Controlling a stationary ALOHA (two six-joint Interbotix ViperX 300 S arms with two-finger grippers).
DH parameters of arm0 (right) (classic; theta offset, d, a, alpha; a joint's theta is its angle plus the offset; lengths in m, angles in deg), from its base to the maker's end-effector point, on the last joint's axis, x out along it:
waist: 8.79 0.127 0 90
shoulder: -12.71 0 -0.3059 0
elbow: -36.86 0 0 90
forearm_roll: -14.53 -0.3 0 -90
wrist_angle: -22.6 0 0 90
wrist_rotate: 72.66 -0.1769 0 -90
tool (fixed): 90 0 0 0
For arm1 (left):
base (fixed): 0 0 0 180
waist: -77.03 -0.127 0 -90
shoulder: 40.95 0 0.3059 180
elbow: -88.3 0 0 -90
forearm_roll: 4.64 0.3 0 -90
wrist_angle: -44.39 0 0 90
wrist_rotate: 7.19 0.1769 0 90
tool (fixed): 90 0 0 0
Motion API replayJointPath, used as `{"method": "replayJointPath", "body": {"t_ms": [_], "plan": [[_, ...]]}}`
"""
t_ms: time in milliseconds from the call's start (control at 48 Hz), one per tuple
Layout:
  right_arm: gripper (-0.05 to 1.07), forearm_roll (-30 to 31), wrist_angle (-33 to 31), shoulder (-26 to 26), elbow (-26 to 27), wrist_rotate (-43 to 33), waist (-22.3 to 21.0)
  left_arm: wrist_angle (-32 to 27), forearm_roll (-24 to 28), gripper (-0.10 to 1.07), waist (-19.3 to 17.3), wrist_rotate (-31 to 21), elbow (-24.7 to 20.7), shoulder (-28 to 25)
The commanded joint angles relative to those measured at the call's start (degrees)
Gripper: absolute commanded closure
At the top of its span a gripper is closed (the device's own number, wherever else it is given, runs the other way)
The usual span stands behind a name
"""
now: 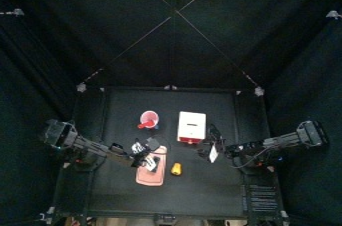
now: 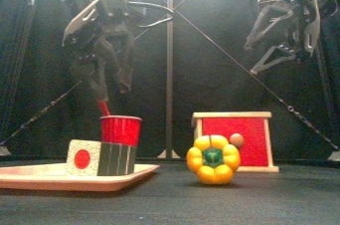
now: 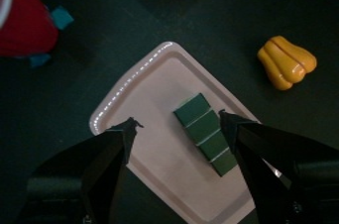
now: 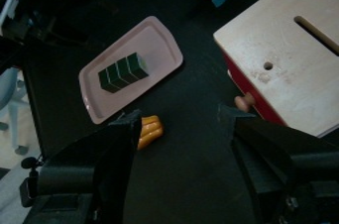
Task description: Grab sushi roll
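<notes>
Red cup (image 3: 24, 15) cut off by the left wrist view's edge, pink tray (image 2: 27, 177) running off the front view's left side, sushi roll (image 1: 151, 169) too small overhead to make out, wooden box (image 4: 298, 50) cropped in the right wrist view

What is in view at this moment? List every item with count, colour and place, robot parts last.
table: one, black, middle of the pen.
tray: one, pale pink, front left part of the table.
sushi roll: one, dark green wrap with a white end showing a red centre, lying on the tray.
cup: one, red, behind the tray.
pepper: one, yellow with a green stem, on the table right of the tray.
box: one, red sides with a pale wooden top, right of the cup.
curtains: black, around the table.
left pincer: one, black, open, above the sushi roll.
right pincer: one, black, open, raised over the table's right side.
</notes>
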Motion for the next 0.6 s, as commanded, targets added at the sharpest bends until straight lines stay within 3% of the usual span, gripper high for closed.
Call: {"method": "replayJointPath", "body": {"t_ms": [0, 292, 583], "plan": [[0.09, 0.26, 0.0, 0.53, 0.53, 0.0, 0.18, 0.18, -1.49, -0.02, 0.26, -0.35, -1.93, -1.23], [0.09, 0.18, 0.0, 0.62, 0.44, 0.0, 0.26, 1.32, -8.7, -0.02, 0.53, -0.44, -2.55, -4.39], [0.09, 0.26, 0.0, 0.53, 0.44, 0.0, 0.18, 2.2, -9.32, -0.02, 0.35, -0.44, -3.6, -6.68]]}}
